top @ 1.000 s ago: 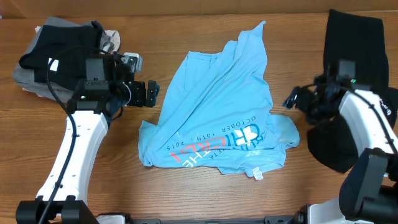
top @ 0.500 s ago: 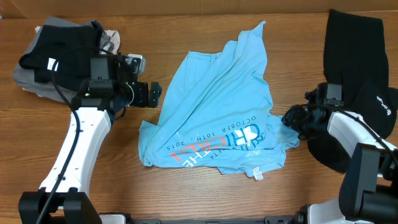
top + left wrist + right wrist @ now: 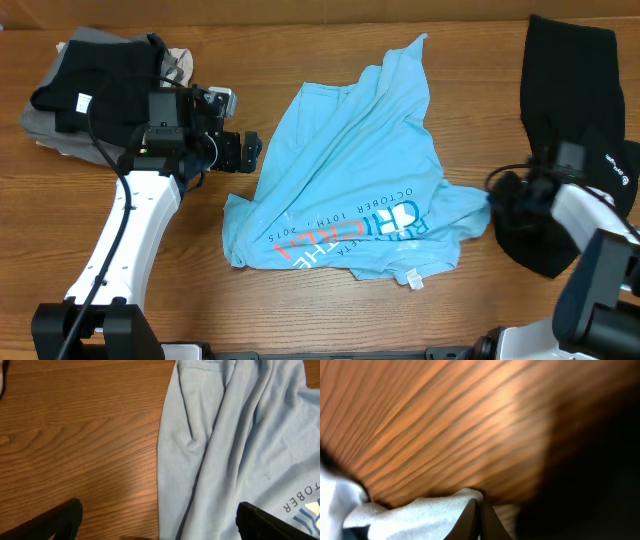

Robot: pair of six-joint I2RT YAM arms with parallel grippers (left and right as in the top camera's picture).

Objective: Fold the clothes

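Since the earlier frames the right gripper [image 3: 497, 197] has swung in to the right side of the light blue short-sleeved T-shirt [image 3: 350, 170], closed there, and drawn back towards its own side. That corner of the cloth now reaches further right across the wooden table [image 3: 300, 320]. The right wrist view shows a fold of pale fabric pinched between the meeting fingers, so these jaws are clamped on the shirt's edge.

The left gripper [image 3: 248, 150] has barely shifted. It hangs just beside the shirt's left edge with its jaws wide apart and nothing between them. In the left wrist view that edge lies directly ahead of the fingers.

The shirt lies rumpled at mid-table. Its long axis runs from the far edge, slightly right of centre, to the near edge, where the red-and-white lettering shows. Spreading it likely turns on an outward pull at each side, and the left arm is the nearer to the free left edge.

No container is in view. A black garment [image 3: 565, 80] lies far right, close behind the right gripper. A heap of dark and grey clothing [image 3: 90, 80] sits far left.
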